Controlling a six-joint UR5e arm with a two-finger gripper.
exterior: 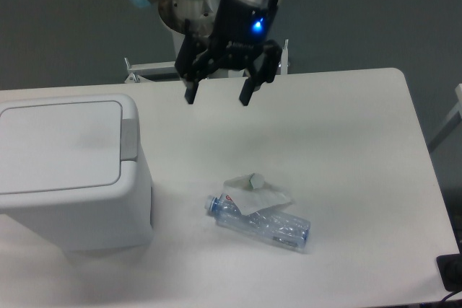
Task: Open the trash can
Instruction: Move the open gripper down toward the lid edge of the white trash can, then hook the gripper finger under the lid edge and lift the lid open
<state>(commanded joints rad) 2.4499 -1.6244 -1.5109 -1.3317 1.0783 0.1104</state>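
the black two-finger gripper (218, 96) hangs over the back part of the white rectangular table (346, 142), its two fingers spread wide apart and pointing down, nothing between them. a small blue light glows on the gripper's body above the fingers. it is held in the air, touching neither the table nor anything on it.

the large boxy white plastic trash can (72, 171) with rounded corners stands at the left end of the table, well apart from the gripper. its flat rectangular lid (59, 146) lies shut, flush on top, and the grey push tab (128, 138) sits along the lid's right edge, on the side facing the gripper.

near the front middle of the table lies a crushed clear plastic bottle (263, 223) with a blue neck, on its side, with a crumpled white label or wrapper (256, 194) resting against its upper side. the bottle is apart from the trash can, to its right.
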